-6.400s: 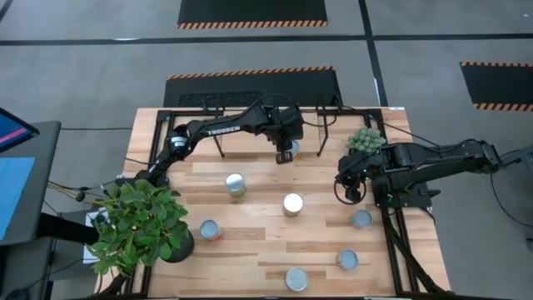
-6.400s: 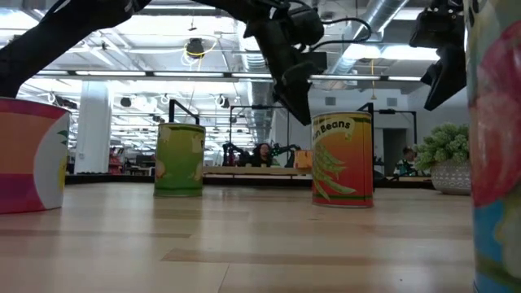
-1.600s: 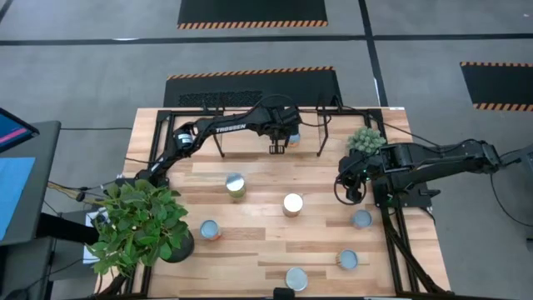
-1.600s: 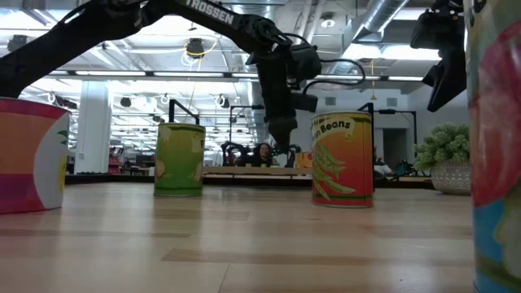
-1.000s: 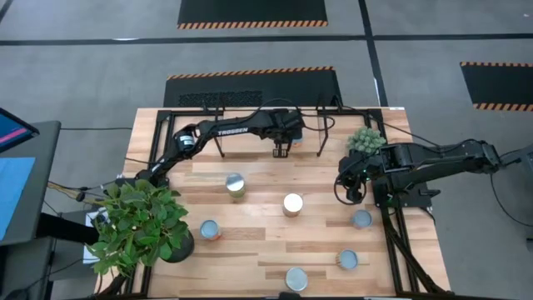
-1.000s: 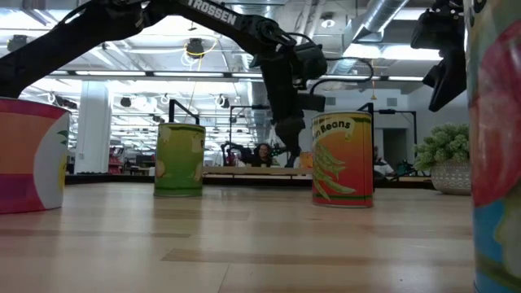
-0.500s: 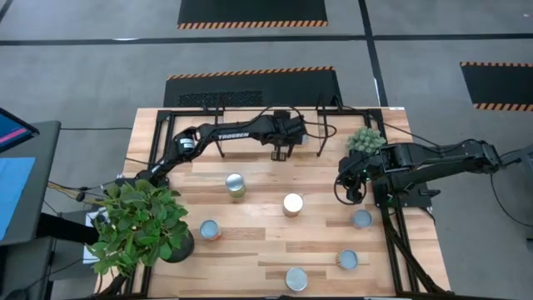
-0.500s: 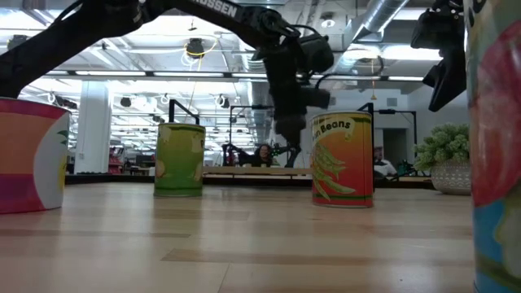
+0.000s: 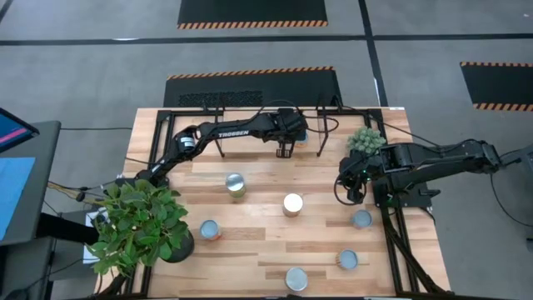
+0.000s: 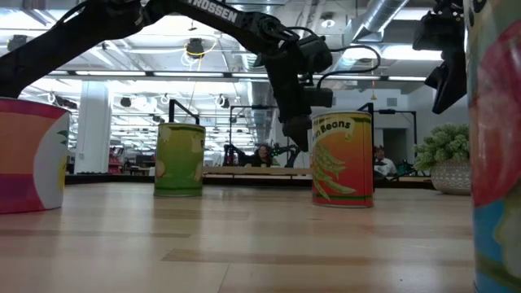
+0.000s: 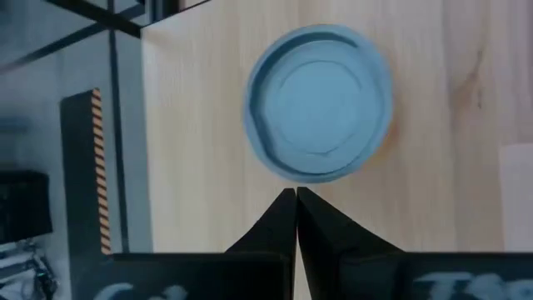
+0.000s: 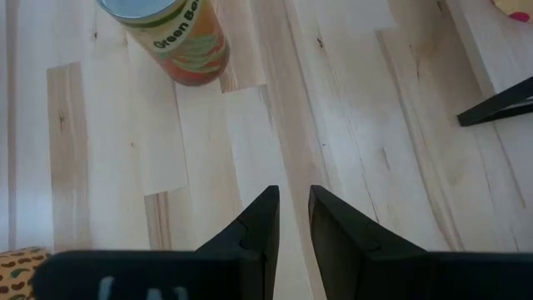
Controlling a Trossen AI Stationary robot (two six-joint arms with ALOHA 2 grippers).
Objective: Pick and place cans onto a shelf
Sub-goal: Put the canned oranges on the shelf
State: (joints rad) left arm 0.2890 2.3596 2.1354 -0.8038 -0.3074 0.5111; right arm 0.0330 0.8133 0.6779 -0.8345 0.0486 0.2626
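The left hand (image 9: 284, 152) hangs over the shelf (image 9: 250, 137) at the far edge of the worktop (image 9: 266, 242), its fingers pressed together and holding nothing; from its wrist a blue-topped can (image 11: 319, 102) stands on the shelf board just ahead of the fingertips, near the board's edge. The right hand (image 9: 350, 193) waits above the worktop's right side, beside a small potted plant (image 9: 365, 139), fingers parted around bare planks, with the Green Beans can (image 12: 166, 37) well ahead of it. That can (image 9: 292, 203) sits mid-worktop with open wood all around. Others are spread apart: one (image 9: 236, 184) left of centre, one (image 9: 210, 230) near the big leafy plant (image 9: 137, 225), one (image 9: 361, 219) by the right edge, and two, (image 9: 349, 259) and (image 9: 296, 278), close to the near edge.
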